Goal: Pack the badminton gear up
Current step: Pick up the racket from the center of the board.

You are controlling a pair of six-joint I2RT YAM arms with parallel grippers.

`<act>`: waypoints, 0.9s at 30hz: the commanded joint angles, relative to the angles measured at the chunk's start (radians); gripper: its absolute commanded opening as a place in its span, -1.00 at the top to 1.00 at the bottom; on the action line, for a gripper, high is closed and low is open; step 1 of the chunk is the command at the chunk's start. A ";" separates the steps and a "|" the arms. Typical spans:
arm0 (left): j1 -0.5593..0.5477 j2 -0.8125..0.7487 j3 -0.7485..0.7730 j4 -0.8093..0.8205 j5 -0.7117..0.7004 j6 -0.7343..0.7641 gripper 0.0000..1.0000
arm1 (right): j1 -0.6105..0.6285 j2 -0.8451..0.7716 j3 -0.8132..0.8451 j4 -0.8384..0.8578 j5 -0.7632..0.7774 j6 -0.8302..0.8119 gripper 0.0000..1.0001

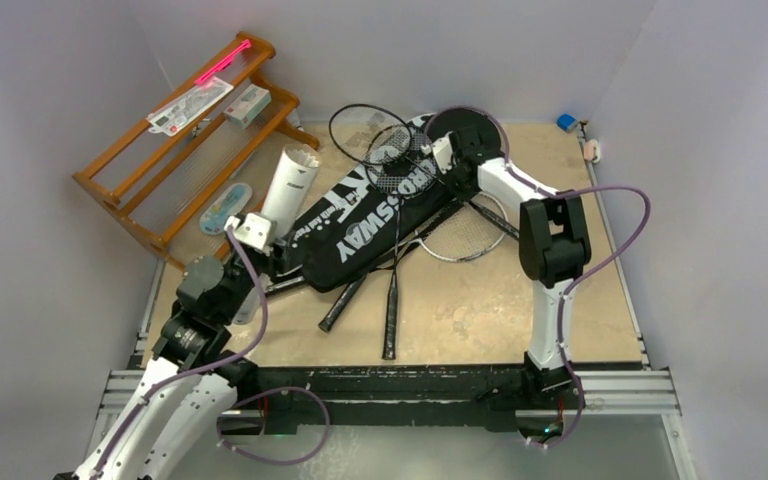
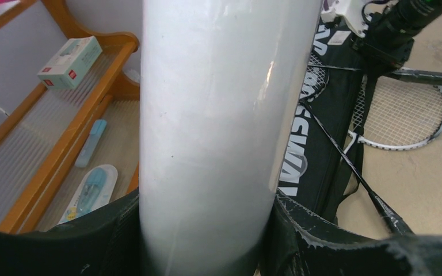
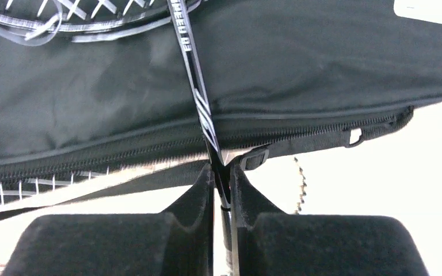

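Right gripper [image 3: 221,175] is clenched on a thin racket shaft [image 3: 191,63] that crosses the black cover [image 3: 299,69]; the shaft has white lettering. Left gripper [image 2: 204,230] grasps the white tube [image 2: 207,115], upright between the wooden rack [image 1: 95,185] and the cover, hiding much behind it. "CROSSWAY" reads on the cover; other rackets [image 1: 391,300] lie partly beneath.

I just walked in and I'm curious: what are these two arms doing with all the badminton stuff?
The left gripper grips the long white tube, near the wooden rack. The right gripper pinches a racket by its thin shaft, over a black cover. Other rackets lie loose on the table.
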 commanded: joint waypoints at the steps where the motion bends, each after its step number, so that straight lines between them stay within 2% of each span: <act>1: 0.015 -0.039 -0.005 0.086 -0.039 -0.002 0.22 | 0.004 -0.207 -0.085 0.141 0.116 -0.015 0.86; 5: 0.023 -0.054 -0.011 0.093 -0.040 -0.007 0.22 | 0.005 -0.269 -0.049 0.142 0.124 -0.044 1.00; 10: 0.032 -0.052 -0.011 0.096 -0.034 -0.009 0.23 | 0.017 -0.209 0.103 0.020 0.041 -0.028 1.00; 14: 0.039 -0.054 -0.011 0.098 -0.029 -0.011 0.23 | 0.022 -0.124 0.306 -0.162 -0.191 0.060 1.00; 17: 0.043 -0.056 -0.011 0.101 -0.027 -0.010 0.23 | 0.022 -0.065 0.459 -0.231 -0.317 0.112 1.00; 22: 0.047 -0.061 -0.014 0.104 -0.023 -0.011 0.23 | 0.022 -0.013 0.603 -0.214 -0.389 0.157 1.00; 27: 0.052 -0.065 -0.017 0.109 -0.017 -0.010 0.23 | 0.027 0.002 0.643 -0.139 -0.417 0.170 1.00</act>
